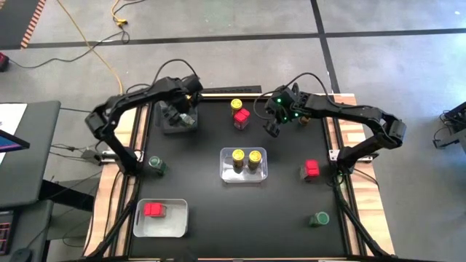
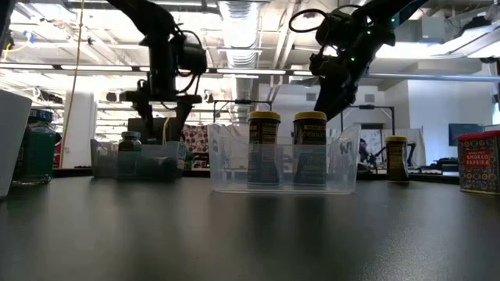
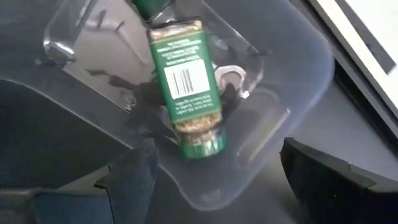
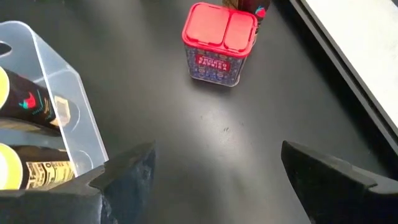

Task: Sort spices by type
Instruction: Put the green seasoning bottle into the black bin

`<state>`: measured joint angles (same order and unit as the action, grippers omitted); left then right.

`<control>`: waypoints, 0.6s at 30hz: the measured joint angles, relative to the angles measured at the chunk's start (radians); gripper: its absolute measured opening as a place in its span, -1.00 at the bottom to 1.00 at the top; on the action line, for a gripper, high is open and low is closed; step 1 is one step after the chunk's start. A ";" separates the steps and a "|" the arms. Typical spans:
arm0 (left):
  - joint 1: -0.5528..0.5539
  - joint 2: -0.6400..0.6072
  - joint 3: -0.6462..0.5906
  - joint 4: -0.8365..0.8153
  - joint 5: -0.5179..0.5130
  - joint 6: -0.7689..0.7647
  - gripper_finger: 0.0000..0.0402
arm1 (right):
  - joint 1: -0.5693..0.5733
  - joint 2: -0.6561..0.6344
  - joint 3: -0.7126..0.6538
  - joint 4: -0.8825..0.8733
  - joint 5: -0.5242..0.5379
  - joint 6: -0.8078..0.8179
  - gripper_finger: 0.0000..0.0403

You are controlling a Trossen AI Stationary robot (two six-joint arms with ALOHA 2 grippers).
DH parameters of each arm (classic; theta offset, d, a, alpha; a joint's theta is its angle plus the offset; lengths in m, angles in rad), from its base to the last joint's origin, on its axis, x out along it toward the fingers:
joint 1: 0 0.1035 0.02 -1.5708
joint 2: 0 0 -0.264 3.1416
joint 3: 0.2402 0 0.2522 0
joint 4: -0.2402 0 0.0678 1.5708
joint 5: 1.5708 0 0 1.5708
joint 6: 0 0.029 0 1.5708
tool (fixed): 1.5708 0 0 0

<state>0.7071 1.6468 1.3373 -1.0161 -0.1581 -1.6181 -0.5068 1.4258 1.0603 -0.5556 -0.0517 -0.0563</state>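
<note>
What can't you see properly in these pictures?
- Green-lidded jar in the grey bin: high view, the left pincer covers it.
- Second green lid: left wrist view, cut off by the edge.
- Red-topped jar label: high view, too small to read.
- Right pincer: holds nothing.

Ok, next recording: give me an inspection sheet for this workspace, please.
Surface: black table, wooden side edges.
Job's things: two yellow-lidded jars in centre clear bin; green jar lying in far-left bin; red-topped jar in near-left bin; loose red-topped, green-lidded and, yellow and red pair.
Clutter: nothing seen.
Claws: left claw open above far-left bin; right claw open, raised over bare table.
Cables: yellow cable on floor.
Surroundings: grey floor, monitor at left.
</note>
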 joint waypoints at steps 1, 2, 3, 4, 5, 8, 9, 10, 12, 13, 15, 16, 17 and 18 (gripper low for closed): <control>0.009 0.006 0.000 0.000 0.007 -0.003 0.61 | 0.000 0.000 0.000 -0.001 0.000 -0.003 0.84; 0.017 0.011 0.000 -0.001 0.019 -0.003 0.61 | 0.000 0.000 0.000 -0.002 0.000 -0.004 0.84; 0.024 0.016 0.000 -0.004 0.026 -0.004 0.61 | 0.000 0.000 0.000 -0.001 0.000 -0.005 0.84; 0.028 0.021 0.000 -0.010 0.028 -0.013 0.61 | 0.000 0.000 0.000 -0.001 0.000 -0.009 0.84; 0.035 0.023 0.000 -0.019 0.032 -0.023 0.61 | 0.000 0.000 0.000 0.000 0.000 -0.020 0.84; 0.056 0.024 0.000 -0.025 0.042 -0.033 0.61 | 0.000 0.000 0.000 0.001 0.000 -0.048 0.84; 0.061 0.024 0.000 -0.024 0.041 -0.041 0.61 | -0.001 0.000 0.000 0.002 0.000 -0.050 0.84; 0.067 0.024 0.000 -0.024 0.042 -0.051 0.61 | -0.002 0.000 0.000 0.003 0.000 -0.050 0.84; 0.076 0.024 0.000 -0.024 0.043 -0.065 0.61 | -0.004 0.000 0.000 0.007 0.000 -0.053 0.84; 0.082 0.024 0.000 -0.024 0.047 -0.067 0.61 | -0.006 0.000 0.000 0.009 0.000 -0.057 0.84; 0.089 0.025 0.000 -0.031 0.049 -0.059 0.61 | -0.006 0.000 0.000 0.011 0.000 -0.058 0.84; 0.092 0.031 0.000 -0.036 0.050 -0.058 0.61 | -0.006 0.000 0.000 0.011 0.000 -0.058 0.84; 0.093 0.039 0.000 -0.041 0.057 -0.056 0.61 | -0.006 0.000 0.000 0.011 0.000 -0.058 0.84; 0.101 0.044 0.000 -0.046 0.076 -0.046 0.61 | -0.006 0.000 0.000 0.011 0.000 -0.058 0.84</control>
<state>0.8078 1.6911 1.3376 -1.0624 -0.0825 -1.6640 -0.5133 1.4258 1.0603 -0.5449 -0.0517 -0.1143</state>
